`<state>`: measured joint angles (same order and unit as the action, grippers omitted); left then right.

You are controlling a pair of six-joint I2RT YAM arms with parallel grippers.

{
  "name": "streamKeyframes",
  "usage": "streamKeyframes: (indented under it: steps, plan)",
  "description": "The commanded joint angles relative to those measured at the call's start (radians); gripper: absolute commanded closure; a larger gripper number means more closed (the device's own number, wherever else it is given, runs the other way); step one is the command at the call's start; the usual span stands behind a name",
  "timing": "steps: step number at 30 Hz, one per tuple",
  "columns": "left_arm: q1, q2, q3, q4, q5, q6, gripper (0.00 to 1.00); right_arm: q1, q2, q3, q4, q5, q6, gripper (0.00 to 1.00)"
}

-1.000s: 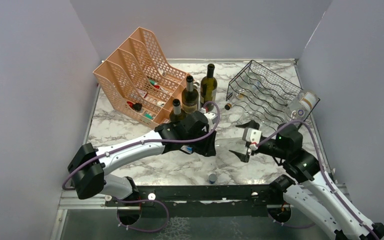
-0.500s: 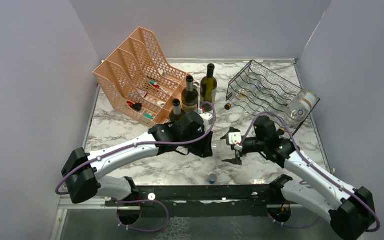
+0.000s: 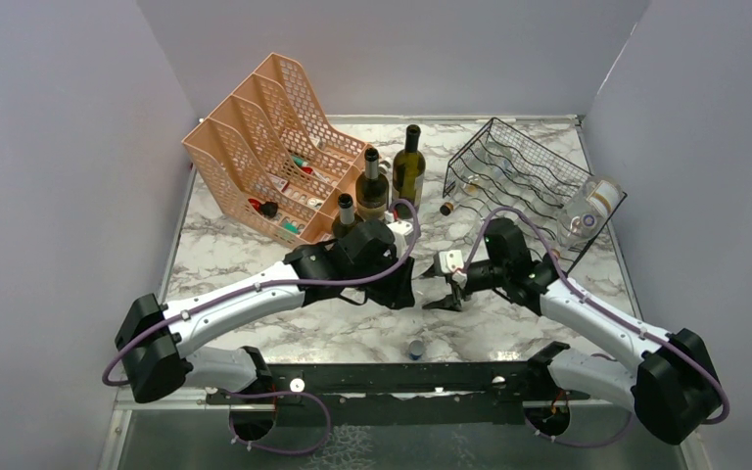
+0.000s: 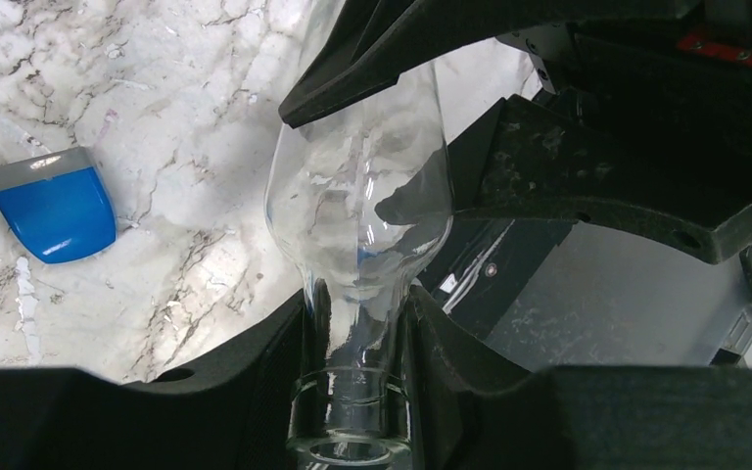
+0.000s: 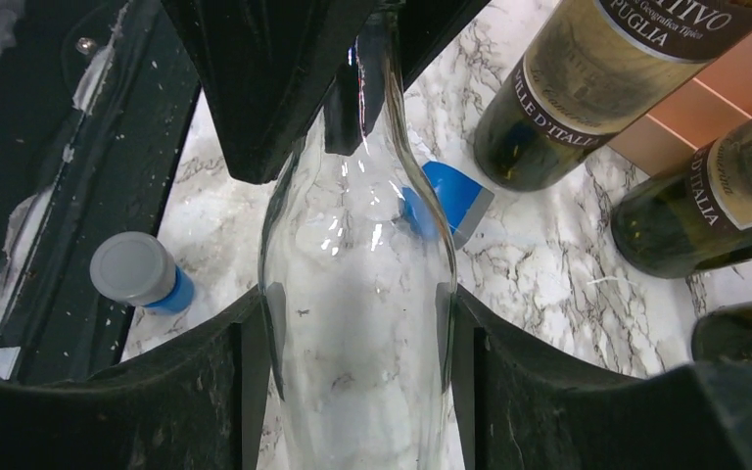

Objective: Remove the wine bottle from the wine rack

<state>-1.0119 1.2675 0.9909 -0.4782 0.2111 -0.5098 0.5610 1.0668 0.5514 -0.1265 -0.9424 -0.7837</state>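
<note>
A clear glass wine bottle (image 4: 357, 206) hangs above the marble between my two grippers, off the wine rack. My left gripper (image 4: 357, 328) is shut on its neck just behind the lip. My right gripper (image 5: 357, 323) is shut on the bottle's (image 5: 357, 255) wide body, both pads against the glass. From above, the left gripper (image 3: 403, 282) and right gripper (image 3: 444, 287) face each other at the table's middle. The black wire wine rack (image 3: 524, 176) stands at the back right, with another clear bottle (image 3: 592, 204) at its right end and a bottle neck (image 3: 447, 208) poking out on its left.
A peach mesh file organizer (image 3: 274, 137) stands at the back left. Three dark bottles (image 3: 371, 186) stand upright beside it. A small blue and grey block (image 4: 54, 211) lies on the marble under the grippers. A grey-capped blue piece (image 3: 415, 348) sits near the front edge.
My right arm swung left from beside the rack to the bottle, and its wide-open jaws closed on the bottle's body. My left gripper kept its hold on the neck, shifting slightly.
</note>
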Motion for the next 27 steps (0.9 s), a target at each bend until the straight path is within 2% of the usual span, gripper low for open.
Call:
streamKeyframes:
  steps: [1,6,10,12,14,20,24,27]
  plan:
    - [0.002,-0.057,0.033,0.013,0.021,0.013,0.73,0.002,-0.016,0.018,0.110,-0.090,0.057,0.53]
    - [0.001,-0.099,0.083,-0.030,-0.013,0.061,0.36,0.002,-0.023,-0.001,0.187,-0.096,0.110,0.65]
    - [0.002,-0.134,0.169,-0.089,-0.088,0.119,0.15,0.002,-0.067,-0.082,0.389,-0.044,0.197,0.67]
    - [0.002,-0.148,0.232,-0.110,-0.136,0.145,0.09,0.002,-0.086,-0.126,0.513,0.051,0.281,0.68]
    - [0.001,-0.172,0.284,-0.117,-0.186,0.168,0.04,0.001,-0.089,-0.155,0.620,0.144,0.371,0.73]
    - [0.002,-0.265,0.323,-0.105,-0.399,0.191,0.01,0.001,-0.013,-0.199,0.955,0.461,0.680,0.76]
    - [0.001,-0.299,0.290,-0.102,-0.404,0.180,0.01,0.001,0.095,-0.209,1.232,0.630,0.836,0.77]
    - [0.001,-0.322,0.254,-0.105,-0.403,0.167,0.01,0.000,0.210,-0.170,1.383,0.662,0.909,0.78]
